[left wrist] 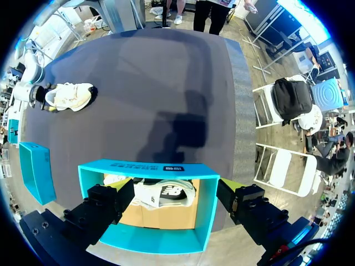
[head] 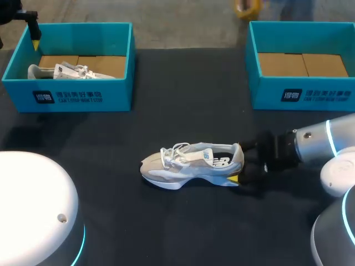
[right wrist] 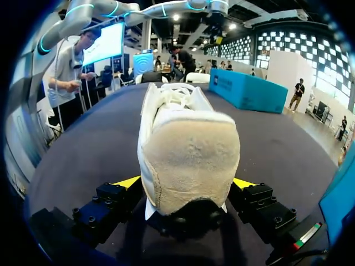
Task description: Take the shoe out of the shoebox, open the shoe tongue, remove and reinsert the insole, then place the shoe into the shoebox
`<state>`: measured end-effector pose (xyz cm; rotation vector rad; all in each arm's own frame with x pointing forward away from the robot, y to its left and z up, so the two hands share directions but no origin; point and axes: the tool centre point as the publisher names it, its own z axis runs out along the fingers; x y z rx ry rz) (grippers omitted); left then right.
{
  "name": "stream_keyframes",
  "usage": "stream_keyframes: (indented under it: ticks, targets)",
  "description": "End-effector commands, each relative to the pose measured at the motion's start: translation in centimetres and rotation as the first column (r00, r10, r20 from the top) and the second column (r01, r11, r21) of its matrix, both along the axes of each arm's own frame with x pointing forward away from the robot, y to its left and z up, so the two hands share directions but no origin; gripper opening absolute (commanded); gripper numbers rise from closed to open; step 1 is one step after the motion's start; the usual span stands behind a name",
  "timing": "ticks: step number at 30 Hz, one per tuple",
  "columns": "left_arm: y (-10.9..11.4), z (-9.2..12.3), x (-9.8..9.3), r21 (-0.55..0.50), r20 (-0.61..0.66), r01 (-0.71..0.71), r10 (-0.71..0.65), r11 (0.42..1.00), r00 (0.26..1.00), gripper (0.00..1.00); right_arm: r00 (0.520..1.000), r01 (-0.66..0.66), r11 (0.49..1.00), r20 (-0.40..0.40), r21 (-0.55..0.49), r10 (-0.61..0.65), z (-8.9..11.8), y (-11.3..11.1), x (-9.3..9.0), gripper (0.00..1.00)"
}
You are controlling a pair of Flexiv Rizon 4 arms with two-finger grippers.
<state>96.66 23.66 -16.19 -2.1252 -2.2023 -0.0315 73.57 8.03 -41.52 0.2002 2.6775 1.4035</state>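
Sneaker (head: 191, 164) stands on its sole mid-table (head: 183, 221), well apart from both teal cardboard shoeboxes. The right gripper (right wrist: 187, 185) clamps only its rounded heel, one yellow tip on each side. The heel is napped suede over a chunky foam sole, so it could squash and slip or pivot, and the toe could sag if lifted. Loose white laces might snag. The left gripper (left wrist: 175, 197) hangs spread wide and empty over the left shoebox (left wrist: 147, 169), which holds a second shoe (left wrist: 163, 194).

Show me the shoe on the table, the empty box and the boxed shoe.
Shoe on table (head: 194, 163), head view, side panel.
Empty box (head: 266, 94), head view, front wall.
Boxed shoe (head: 72, 71), head view, laces.
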Motion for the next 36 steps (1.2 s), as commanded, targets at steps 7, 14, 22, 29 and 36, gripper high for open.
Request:
stream_keyframes:
  ticks: [7, 14, 22, 29, 36]
  targets:
    - [0.02, 0.07, -0.08, 0.001, 0.001, 0.0, 0.0, 1.0, 1.0, 1.0, 1.0, 0.01, 1.0, -0.01, -0.008, -0.01, -1.41, 0.52, 0.52, 1.0]
    - [0.02, 0.07, -0.08, 0.001, 0.001, 0.0, 0.0, 1.0, 1.0, 1.0, 1.0, -0.002, 1.0, -0.014, -0.005, 0.002, -1.3, 0.48, 0.37, 0.0]
    - [0.02, 0.07, -0.08, 0.001, 0.001, 0.0, 0.0, 1.0, 1.0, 1.0, 1.0, -0.014, 1.0, -0.017, -0.008, 0.014, -1.17, 0.7, -0.01, 0.0]
    - [0.02, 0.07, -0.08, 0.001, 0.001, 0.0, 0.0, 1.0, 1.0, 1.0, 1.0, -0.014, 1.0, -0.017, -0.008, 0.014, -1.17, 0.7, -0.01, 0.0]
    - [0.02, 0.07, -0.08, 0.001, 0.001, 0.0, 0.0, 1.0, 1.0, 1.0, 1.0, -0.014, 1.0, -0.017, -0.008, 0.014, -1.17, 0.7, -0.01, 0.0]
